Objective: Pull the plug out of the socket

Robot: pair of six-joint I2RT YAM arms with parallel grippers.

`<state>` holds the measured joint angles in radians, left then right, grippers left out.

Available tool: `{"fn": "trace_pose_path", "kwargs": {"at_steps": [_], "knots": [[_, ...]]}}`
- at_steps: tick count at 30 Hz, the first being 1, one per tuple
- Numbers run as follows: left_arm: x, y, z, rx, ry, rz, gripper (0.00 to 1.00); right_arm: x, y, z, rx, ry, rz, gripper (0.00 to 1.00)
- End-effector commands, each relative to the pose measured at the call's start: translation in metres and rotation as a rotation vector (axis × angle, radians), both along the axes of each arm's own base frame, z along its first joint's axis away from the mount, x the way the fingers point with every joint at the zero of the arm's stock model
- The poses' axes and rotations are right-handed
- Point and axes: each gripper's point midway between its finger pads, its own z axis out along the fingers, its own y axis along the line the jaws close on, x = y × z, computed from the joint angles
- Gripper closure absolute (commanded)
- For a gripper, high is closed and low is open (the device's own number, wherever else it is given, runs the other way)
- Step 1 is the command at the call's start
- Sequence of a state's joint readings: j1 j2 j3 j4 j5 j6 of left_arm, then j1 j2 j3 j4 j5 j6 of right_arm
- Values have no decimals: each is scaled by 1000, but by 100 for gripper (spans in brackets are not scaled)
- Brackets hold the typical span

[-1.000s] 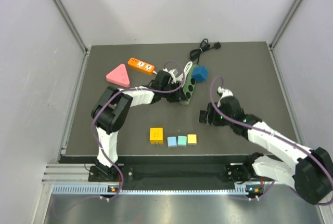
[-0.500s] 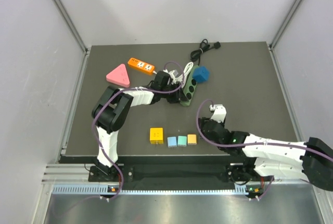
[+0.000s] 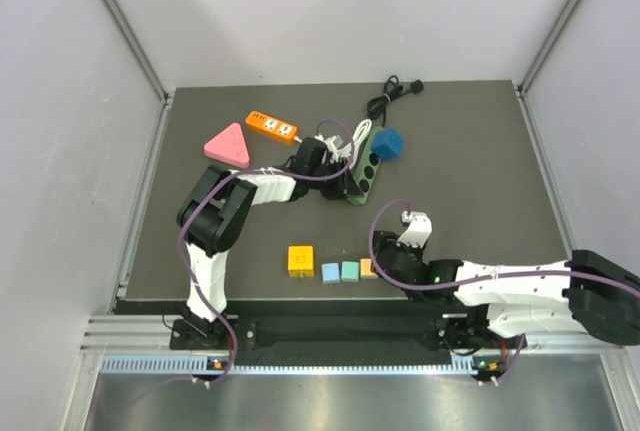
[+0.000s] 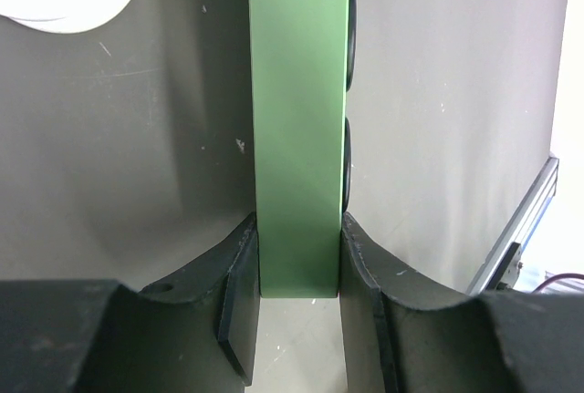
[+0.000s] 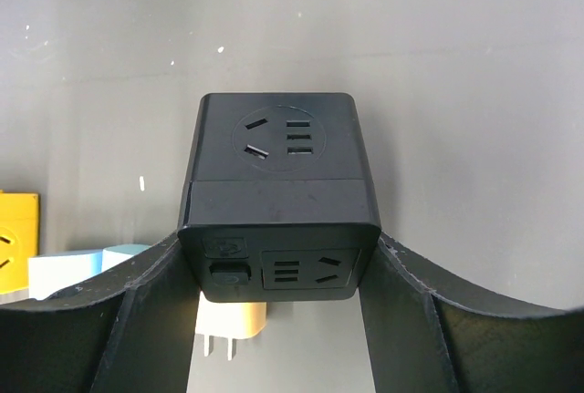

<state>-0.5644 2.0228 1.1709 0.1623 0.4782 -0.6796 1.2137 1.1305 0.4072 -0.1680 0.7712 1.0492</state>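
**Fig.** Top view w/ both wrist views, items largest to smallest.

(a) Dark counter (image 3: 480, 171), walled on three sides.

(b) Green power strip (image 4: 299, 92), the socket. It lies centre-rear of the counter, w/ round black outlets along one side. The left end effector (image 4: 297, 270) is clenched on its near end, one finger pressed to each long side.

(c) Black cable (image 3: 392, 93), coiled at the rear edge. A white cable (image 3: 340, 136) is looped just left of the strip.

(d) Orange strip (image 3: 271, 126) and pink triangle (image 3: 226, 144), rear-left, near each other but apart.

(e) Blue cube (image 3: 389, 141), touching the strip's far end.

(f) Black cube plug (image 5: 278, 165), well apart from the strip, near the front edge. The right end effector (image 5: 278, 274) grasps it, w/ fingers on opposite sides. Outlets show on the top and facing sides.

(g) Yellow block (image 3: 300, 258), then light-blue block (image 3: 331, 272) and teal block (image 3: 350, 270), in a row at the front.

(h) Pale-yellow block (image 5: 233, 325), prongs visible, directly under the black cube plug in the right wrist view. Contact: cannot tell.
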Motion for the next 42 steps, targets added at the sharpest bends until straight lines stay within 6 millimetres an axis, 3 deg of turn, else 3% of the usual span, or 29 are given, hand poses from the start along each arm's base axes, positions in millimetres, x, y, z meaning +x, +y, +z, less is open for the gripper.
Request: {"fn": "trace_pose_path", "kwargs": {"at_steps": [1, 6, 13, 19, 21, 25, 28, 32, 33, 34, 35, 39, 41, 42], "knots": [[-20, 8, -33, 58, 77, -28, 100, -32, -34, -36, -105, 161, -24, 57], [-20, 8, -34, 62, 77, -28, 100, -35, -53, -27, -156, 175, -85, 55], [-20, 6, -35, 52, 80, -30, 100, -47, -52, -28, -210, 220, -72, 52], [-21, 6, -34, 50, 80, -35, 100, -58, -51, -35, -189, 262, -78, 34], [-22, 6, -33, 51, 79, -37, 100, -59, -52, -35, -181, 261, -76, 24], [-23, 6, -34, 47, 81, -40, 100, -54, -47, -20, -138, 228, -53, 8], [-24, 4, -35, 49, 82, -43, 100, -36, -40, 6, -133, 174, -26, 0], [-26, 2, -34, 47, 79, -52, 100, 5, -42, 48, -71, 133, -59, 0], [-27, 2, -34, 49, 79, -52, 100, 19, -33, 64, -10, 99, -45, 0], [-27, 2, -34, 48, 80, -53, 100, 38, -47, 71, -27, 81, -57, 0], [-27, 2, -35, 50, 83, -53, 100, 43, -43, 74, 8, 102, -20, 0], [-31, 2, -36, 51, 89, -53, 100, 96, -49, 105, 94, 79, -1, 0], [-35, 2, -36, 51, 94, -56, 100, 119, -47, 101, 148, 134, 26, 0], [-36, 1, -33, 48, 89, -60, 100, 133, -43, 114, 177, 120, 40, 0]]}}
